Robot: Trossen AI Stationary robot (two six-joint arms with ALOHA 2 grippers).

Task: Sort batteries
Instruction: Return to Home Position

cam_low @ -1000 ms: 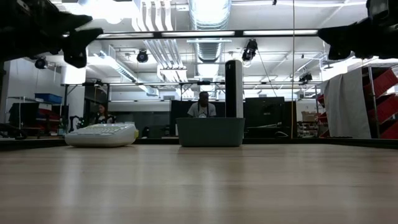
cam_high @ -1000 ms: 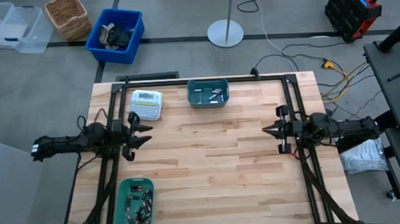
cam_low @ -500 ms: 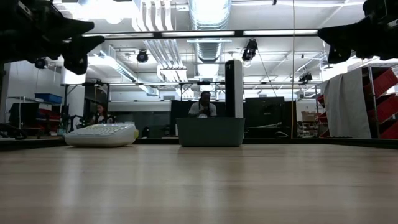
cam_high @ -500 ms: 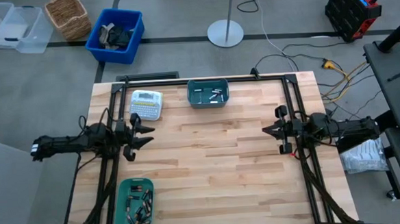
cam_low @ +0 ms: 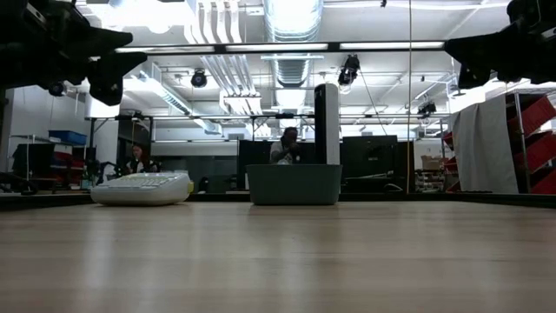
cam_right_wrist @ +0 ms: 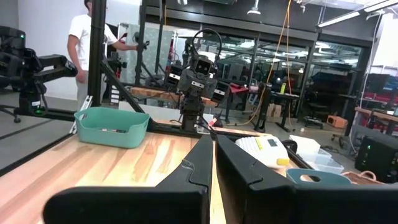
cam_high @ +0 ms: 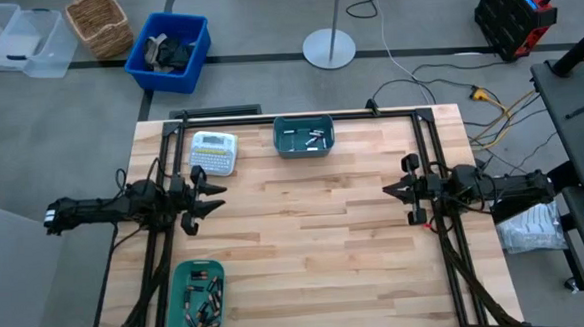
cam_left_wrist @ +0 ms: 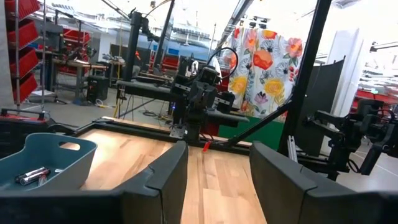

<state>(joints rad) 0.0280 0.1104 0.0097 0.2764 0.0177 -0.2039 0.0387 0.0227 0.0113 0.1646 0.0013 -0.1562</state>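
**Both arms drawn back, batteries in their bins.**
Left gripper [cam_high: 213, 194]: jaws apart, empty. Right gripper [cam_high: 389, 189]: jaws together on nothing. Risk, as judged, is slight: a low swing of the left arm could clip the white keypad label-maker [cam_high: 214, 153] just beyond it. Each arm lies stretched level above the light wooden table [cam_high: 306, 243], one over each side edge, pointing inward. Small silvery batteries [cam_high: 311, 137] lie in the teal plastic bin [cam_high: 278, 134] at mid far edge. Darker ones [cam_high: 201, 296] fill the green plastic bin [cam_high: 175, 300] at the near-left corner.
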